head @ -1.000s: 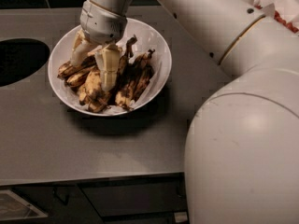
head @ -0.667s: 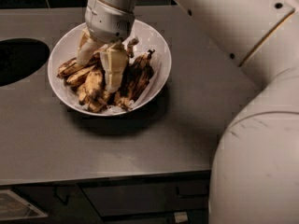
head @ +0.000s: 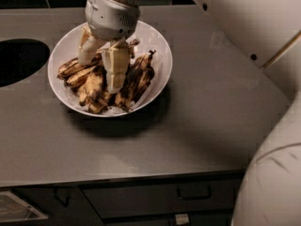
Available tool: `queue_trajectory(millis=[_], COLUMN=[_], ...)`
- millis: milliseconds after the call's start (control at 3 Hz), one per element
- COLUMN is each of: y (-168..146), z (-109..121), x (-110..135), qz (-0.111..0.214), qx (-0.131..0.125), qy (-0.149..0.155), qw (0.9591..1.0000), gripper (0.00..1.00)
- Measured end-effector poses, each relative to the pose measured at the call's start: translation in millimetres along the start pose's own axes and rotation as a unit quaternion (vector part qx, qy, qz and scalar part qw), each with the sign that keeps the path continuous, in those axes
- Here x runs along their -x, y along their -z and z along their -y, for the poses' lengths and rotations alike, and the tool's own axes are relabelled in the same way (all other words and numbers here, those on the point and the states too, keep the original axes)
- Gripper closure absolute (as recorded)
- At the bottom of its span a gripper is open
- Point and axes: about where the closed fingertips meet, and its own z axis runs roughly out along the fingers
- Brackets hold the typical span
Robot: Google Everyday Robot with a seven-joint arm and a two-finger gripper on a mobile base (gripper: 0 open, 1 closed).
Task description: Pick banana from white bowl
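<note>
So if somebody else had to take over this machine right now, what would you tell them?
Gripper: down in the white bowl, fingers open among the bananas, nothing gripped yet.
The bananas, dark-spotted, all lie heaped in the bowl, which sits on the grey counter.
Done: the reach into the bowl.
Left: close on one banana and lift it out.

The white arm [head: 244, 27] reaches in from the right. Its gripper [head: 100, 73] points down at a slant at upper left, with its fingers [head: 115, 65] spread apart.
</note>
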Motion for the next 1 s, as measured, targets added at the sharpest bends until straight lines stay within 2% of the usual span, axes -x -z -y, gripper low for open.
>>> queue_trajectory(millis=[333, 667, 1000], y=[4.0, 5.1, 3.6], z=[19.2, 32.1, 33.8], x=[1.4, 0.2, -2.5], qz=[-0.005, -0.004, -0.003], qx=[-0.008, -0.013, -0.011], qy=[0.005, 0.011, 0.012], qw=[0.9999, 0.9998, 0.9999], gripper=[0.24, 0.25, 0.27])
